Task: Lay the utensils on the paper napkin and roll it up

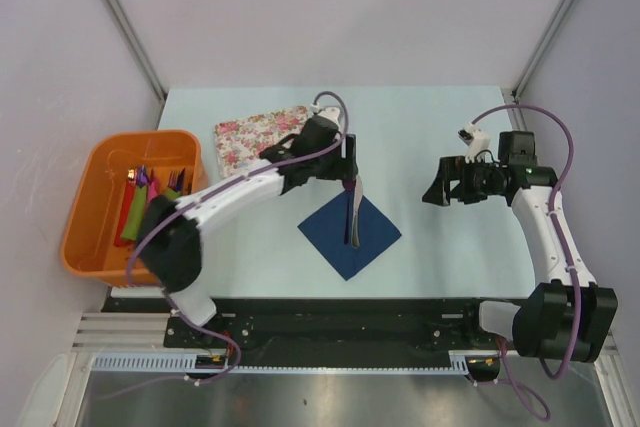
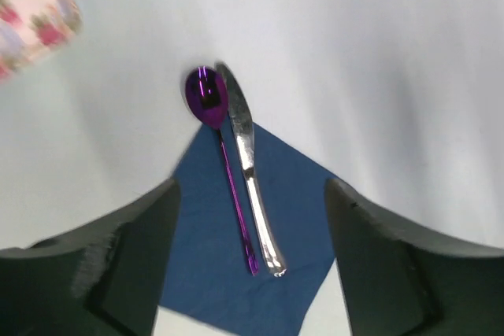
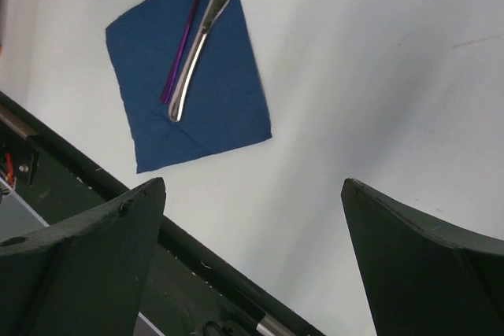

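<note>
Placement looks done: purple spoon (image 2: 229, 175) and silver knife (image 2: 247, 159) lie side by side on the blue napkin (image 2: 295, 222), directly beneath the left end effector (image 1: 351, 179), whose jaws stand apart with nothing between them. Right end effector (image 1: 435, 190) hangs wide open and empty, the napkin well off to its left. Long axes follow the napkin's diagonal. Heads point away from the arm bases, overhanging the far corner onto the worktop (image 2: 394, 76). Judgement: lift straight up clear of the handles, then roll from a side corner across that axis.
</note>
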{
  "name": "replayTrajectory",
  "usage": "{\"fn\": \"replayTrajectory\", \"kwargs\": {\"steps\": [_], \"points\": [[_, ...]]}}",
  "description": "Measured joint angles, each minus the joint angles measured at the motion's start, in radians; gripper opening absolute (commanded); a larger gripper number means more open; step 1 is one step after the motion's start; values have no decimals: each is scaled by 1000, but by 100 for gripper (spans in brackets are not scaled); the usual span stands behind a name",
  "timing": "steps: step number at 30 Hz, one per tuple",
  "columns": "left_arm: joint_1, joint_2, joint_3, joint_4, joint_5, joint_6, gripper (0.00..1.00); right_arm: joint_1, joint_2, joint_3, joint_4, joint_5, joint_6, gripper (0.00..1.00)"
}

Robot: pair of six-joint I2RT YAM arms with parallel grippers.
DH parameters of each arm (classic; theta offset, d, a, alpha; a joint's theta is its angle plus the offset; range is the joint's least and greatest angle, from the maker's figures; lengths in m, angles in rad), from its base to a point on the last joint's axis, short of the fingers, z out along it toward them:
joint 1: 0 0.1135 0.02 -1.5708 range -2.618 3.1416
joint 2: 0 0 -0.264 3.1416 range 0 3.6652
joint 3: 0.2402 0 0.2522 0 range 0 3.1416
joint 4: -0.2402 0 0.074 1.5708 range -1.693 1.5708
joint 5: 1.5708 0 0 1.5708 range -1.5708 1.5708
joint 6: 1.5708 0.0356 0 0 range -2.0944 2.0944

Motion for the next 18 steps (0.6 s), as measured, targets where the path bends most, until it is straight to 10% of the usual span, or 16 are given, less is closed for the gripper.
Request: {"fn": "replayTrajectory", "kwargs": {"steps": [5, 18], "points": [[-1, -336, -164, 90, -3, 242, 100, 50, 15, 8, 11, -33, 2, 100], [-109, -724, -673, 128, 315, 746, 92, 343, 56, -33, 134, -24, 71, 100]]}}
